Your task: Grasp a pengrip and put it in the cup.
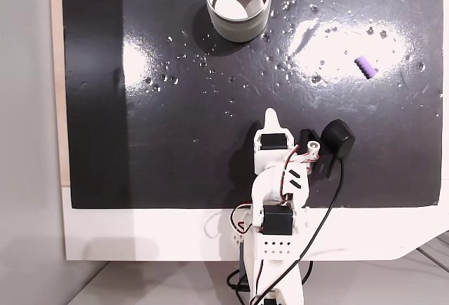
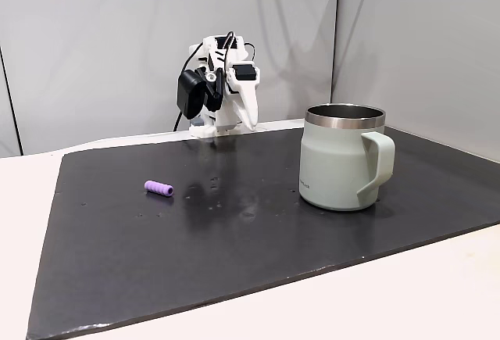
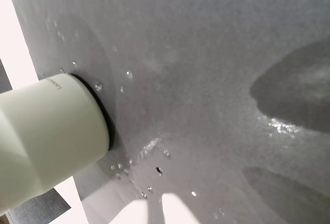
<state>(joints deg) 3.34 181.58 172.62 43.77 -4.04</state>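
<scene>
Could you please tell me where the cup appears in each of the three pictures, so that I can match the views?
A fixed view from above: the cup stands at the top centre, on the black mat.
A fixed view from the side: it stands right of centre, handle to the right.
Wrist view: its pale wall fills the lower left.
Shared landmark: the black mat under the cup, speckled with shiny drops.

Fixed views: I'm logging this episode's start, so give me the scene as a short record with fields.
surface: black mat on a white table
cup: pale grey-green metal cup with handle, upright, nothing visible inside
pengrip: small light-purple ribbed tube lying on the mat, apart from the cup
arm: white gripper folded at the mat's edge, holding nothing
task state: not yet begun
</scene>
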